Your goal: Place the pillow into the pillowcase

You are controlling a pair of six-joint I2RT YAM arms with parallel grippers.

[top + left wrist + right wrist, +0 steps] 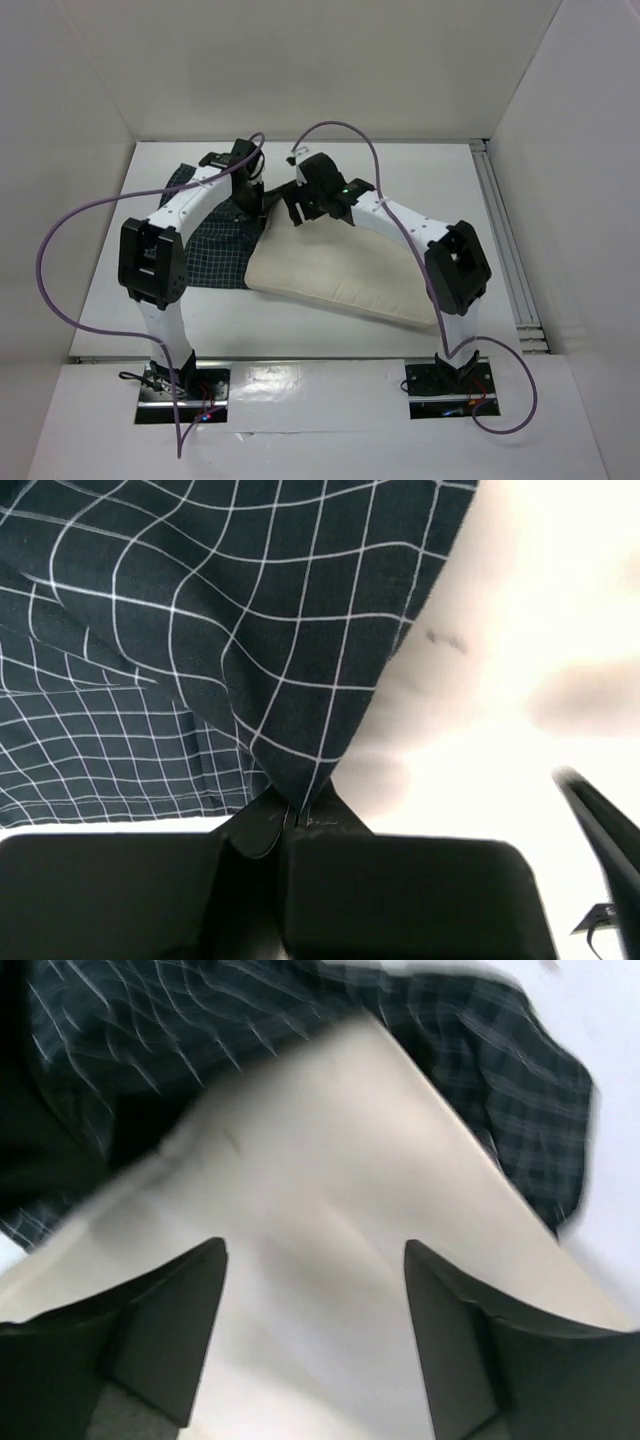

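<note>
The cream pillow (345,280) lies across the table's middle, its left end at the dark checked pillowcase (215,250). My left gripper (252,200) is shut on an edge of the pillowcase (250,630), which hangs pinched between its fingertips (300,815). My right gripper (290,207) is open and hovers just over the pillow's far left end; in the right wrist view the pillow (320,1230) fills the gap between its fingers (180,1320), with the pillowcase (500,1090) bunched behind it.
White walls enclose the table on three sides. A rail (505,250) runs along the right edge. Purple cables (70,250) loop off both arms.
</note>
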